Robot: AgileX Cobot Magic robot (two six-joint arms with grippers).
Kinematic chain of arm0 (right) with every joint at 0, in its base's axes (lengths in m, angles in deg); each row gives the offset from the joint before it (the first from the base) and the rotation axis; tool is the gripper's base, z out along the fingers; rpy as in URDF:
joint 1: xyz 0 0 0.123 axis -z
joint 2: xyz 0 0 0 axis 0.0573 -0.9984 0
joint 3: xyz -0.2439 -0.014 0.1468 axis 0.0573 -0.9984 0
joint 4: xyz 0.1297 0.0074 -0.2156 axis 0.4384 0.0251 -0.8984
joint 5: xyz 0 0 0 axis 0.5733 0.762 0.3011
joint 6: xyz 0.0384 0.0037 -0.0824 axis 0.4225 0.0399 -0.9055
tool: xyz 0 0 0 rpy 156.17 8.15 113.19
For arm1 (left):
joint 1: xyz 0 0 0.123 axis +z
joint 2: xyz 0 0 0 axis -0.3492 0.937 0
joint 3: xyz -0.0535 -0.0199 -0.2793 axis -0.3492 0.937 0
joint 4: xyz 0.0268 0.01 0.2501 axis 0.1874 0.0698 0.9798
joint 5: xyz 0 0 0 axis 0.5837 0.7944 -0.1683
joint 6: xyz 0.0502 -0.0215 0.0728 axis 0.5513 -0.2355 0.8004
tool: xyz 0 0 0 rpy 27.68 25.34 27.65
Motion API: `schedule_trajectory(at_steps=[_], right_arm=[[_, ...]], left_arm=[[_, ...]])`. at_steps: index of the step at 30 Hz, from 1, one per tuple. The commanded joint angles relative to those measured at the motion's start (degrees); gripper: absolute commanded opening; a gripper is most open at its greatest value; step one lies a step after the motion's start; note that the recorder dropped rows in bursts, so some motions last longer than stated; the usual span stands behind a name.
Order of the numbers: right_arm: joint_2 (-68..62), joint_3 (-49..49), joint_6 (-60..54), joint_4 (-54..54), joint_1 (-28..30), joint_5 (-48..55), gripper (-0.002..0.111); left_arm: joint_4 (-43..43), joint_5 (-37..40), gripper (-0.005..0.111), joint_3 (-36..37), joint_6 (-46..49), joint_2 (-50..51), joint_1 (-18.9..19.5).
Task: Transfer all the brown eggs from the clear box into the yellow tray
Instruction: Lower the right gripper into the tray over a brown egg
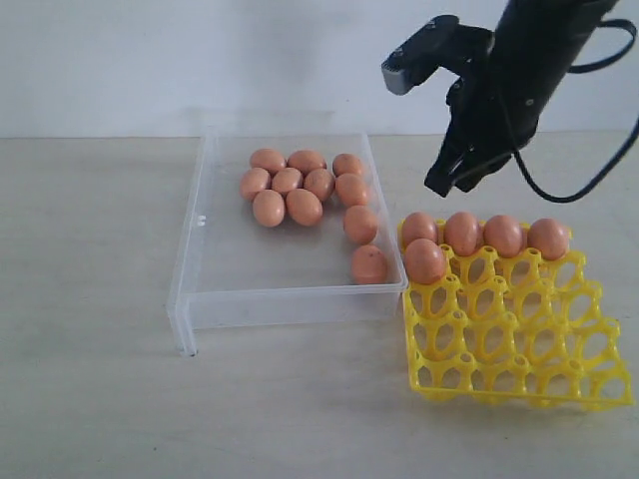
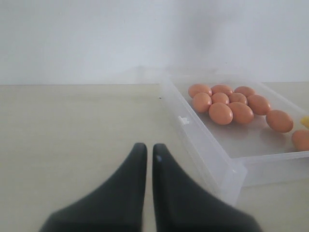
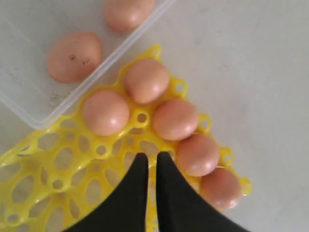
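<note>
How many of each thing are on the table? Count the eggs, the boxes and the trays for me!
Clear box: 1
Yellow tray: 1
Brown eggs: 16 (11 in the box, 5 in the tray)
Total: 18

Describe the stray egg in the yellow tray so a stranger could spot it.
Find the yellow tray right of the clear box in the exterior view. Four brown eggs line its far row. The fifth egg sits alone in the next row, in the end cell nearest the box.
</note>
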Motion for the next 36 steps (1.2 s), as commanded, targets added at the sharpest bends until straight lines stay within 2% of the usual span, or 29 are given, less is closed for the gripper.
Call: schedule_trajectory(at_steps=[1,3,5,9,15,17,19,20,21,23,36], right_arm=[[-2.6,7.5,7.6,-3.2,-4.2,2.0,0.0],[-6.6,14.6,14.7,1.8,-5.1,6.1,0.0],[-12.3,21.3,16.9,9.8,-5.1,11.5,0.0],[-19.2,24.6,17.6,20.9,-5.1,11.5,0.0],[-23.4,24.6,19.9,15.8,-5.1,11.5,0.0],[-23.7,24.6,19.9,15.2,-5.1,11.5,0.007],[-23.9,24.6,19.9,14.8,-5.1,11.5,0.028],[-24.0,24.6,19.9,14.6,-5.1,11.5,0.044],[-24.0,24.6,20.7,14.6,-5.1,11.5,0.052],[-24.0,24.6,22.7,14.6,-5.1,11.5,0.06],[-24.5,24.6,28.5,14.5,-5.1,11.5,0.059]], left_arm=[[-0.1,-0.1,0.004,0.1,0.1,-0.1,0.2],[-0.1,-0.1,0.004,0.1,0.1,-0.1,0.2],[-0.1,-0.1,0.004,0.1,0.1,-0.1,0.2],[-0.1,-0.1,0.004,0.1,0.1,-0.1,0.2],[-0.1,-0.1,0.004,0.1,0.1,-0.1,0.2],[-0.1,-0.1,0.004,0.1,0.1,-0.1,0.2],[-0.1,-0.1,0.004,0.1,0.1,-0.1,0.2],[-0.1,-0.1,0.004,0.1,0.1,-0.1,0.2],[-0.1,-0.1,0.004,0.1,0.1,-0.1,0.2],[-0.1,-0.1,0.004,0.1,0.1,-0.1,0.2],[-0.1,-0.1,0.004,0.1,0.1,-0.1,0.2]])
